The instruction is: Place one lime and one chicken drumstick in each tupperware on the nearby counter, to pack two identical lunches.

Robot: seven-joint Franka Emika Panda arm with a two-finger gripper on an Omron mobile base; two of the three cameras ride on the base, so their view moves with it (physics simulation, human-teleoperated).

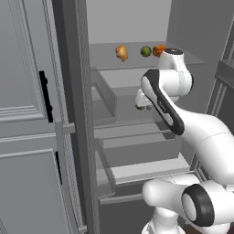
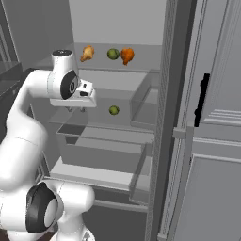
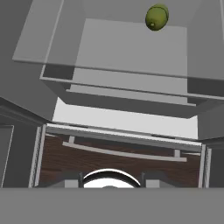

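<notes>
The gripper [image 2: 75, 109], jaws open and empty, hangs beside a lime [image 2: 114, 110] on the fridge shelf [image 2: 141, 123].

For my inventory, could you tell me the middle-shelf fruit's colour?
Green lime, clearest in the hand view.

Two green limes [image 2: 113, 54] [image 2: 114, 110] and two browned drumsticks [image 2: 86, 53] [image 2: 127, 55] lie on fridge shelves.

two limes: one [image 2: 113, 110] on the glass shelf just beside the gripper [image 2: 76, 109], one [image 2: 113, 54] on the shelf above it. two chicken drumsticks up there too, one [image 2: 87, 53] pale, one [image 2: 127, 55] orange, flanking that upper lime.
</notes>
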